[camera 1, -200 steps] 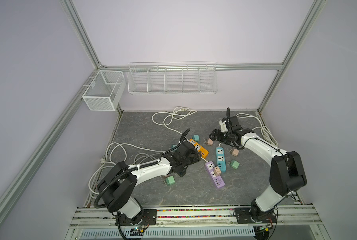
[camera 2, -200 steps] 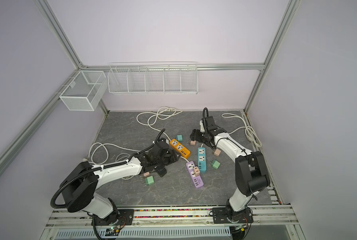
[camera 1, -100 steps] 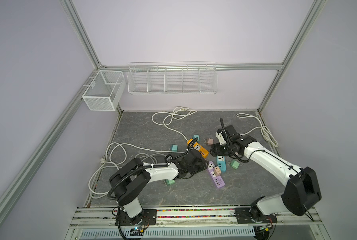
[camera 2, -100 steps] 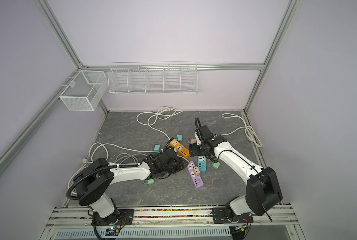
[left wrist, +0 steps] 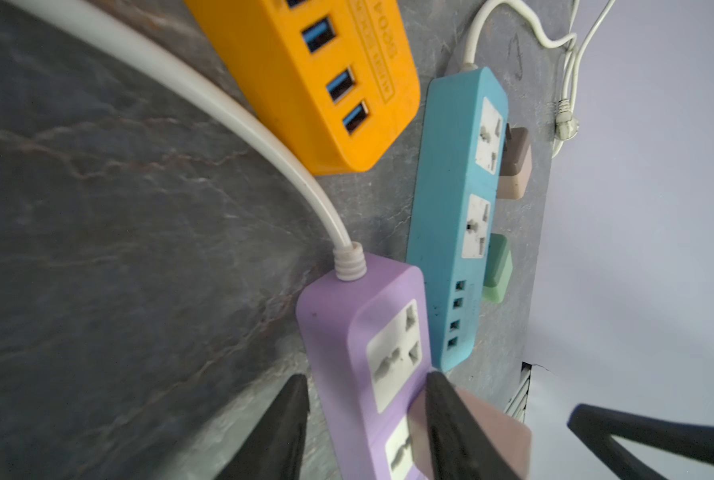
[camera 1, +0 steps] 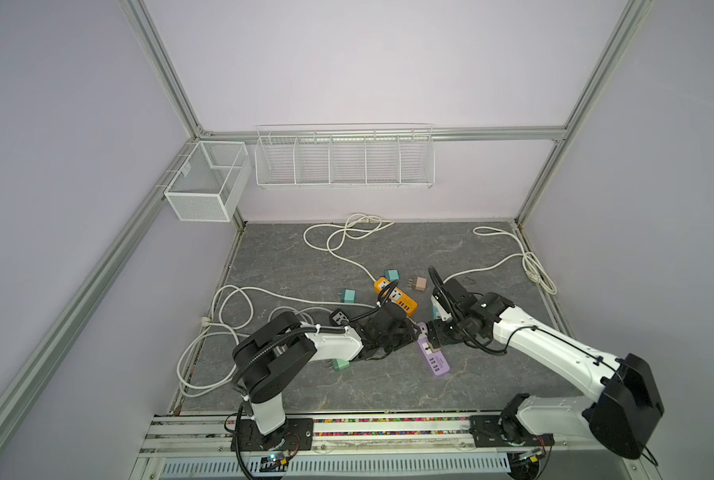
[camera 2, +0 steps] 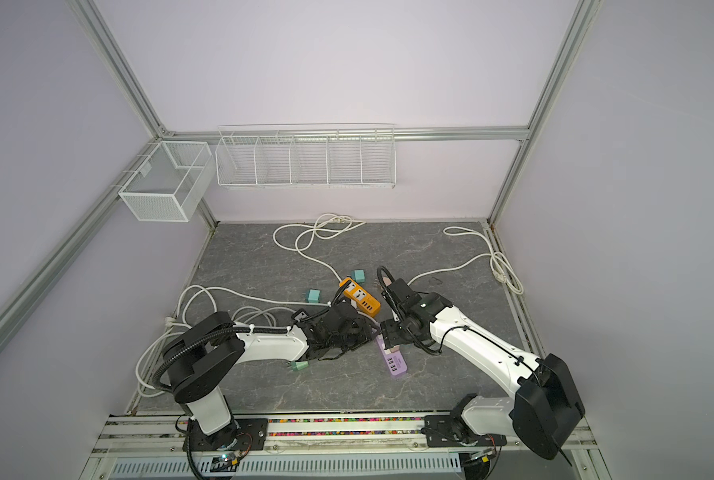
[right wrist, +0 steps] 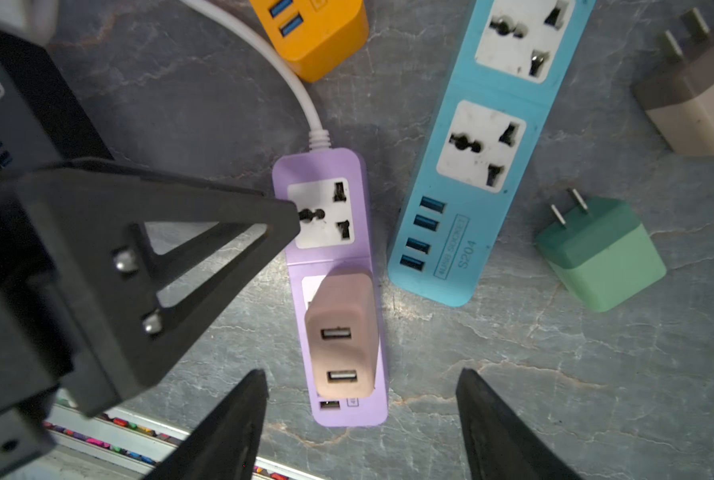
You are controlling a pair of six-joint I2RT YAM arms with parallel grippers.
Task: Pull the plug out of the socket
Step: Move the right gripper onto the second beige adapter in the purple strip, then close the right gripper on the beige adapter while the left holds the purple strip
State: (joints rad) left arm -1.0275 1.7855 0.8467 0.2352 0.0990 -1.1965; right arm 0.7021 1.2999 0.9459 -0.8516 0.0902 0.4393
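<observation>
A purple socket strip [camera 1: 437, 364] [camera 2: 397, 365] lies on the grey table, with a pinkish-brown USB plug [right wrist: 341, 332] [camera 2: 392, 350] seated in its second outlet. My left gripper [left wrist: 367, 376] [camera 1: 410, 332] is at the strip's cord end with jaws apart. One of its fingers [right wrist: 222, 232] rests on the strip's top face [right wrist: 318, 166], the other stands beside the strip's side [left wrist: 334, 332] with a thin gap. My right gripper [right wrist: 361, 371] [camera 1: 434, 336] hovers open above the plug. Its jaws stand wide on either side of the plug and touch nothing.
A blue strip [right wrist: 484, 145] and an orange strip [camera 1: 395, 296] lie close behind the purple one. Loose plugs sit around: green [right wrist: 600, 253], beige [right wrist: 696, 95], teal [camera 1: 348, 296], green [camera 1: 341, 365]. White cords [camera 1: 239, 316] loop on the left. Wire baskets [camera 1: 343, 158] hang on the back wall.
Both arms have closed in on the purple strip. The left gripper slid right to its cord end. The right gripper came forward from the back to above the plug.
</observation>
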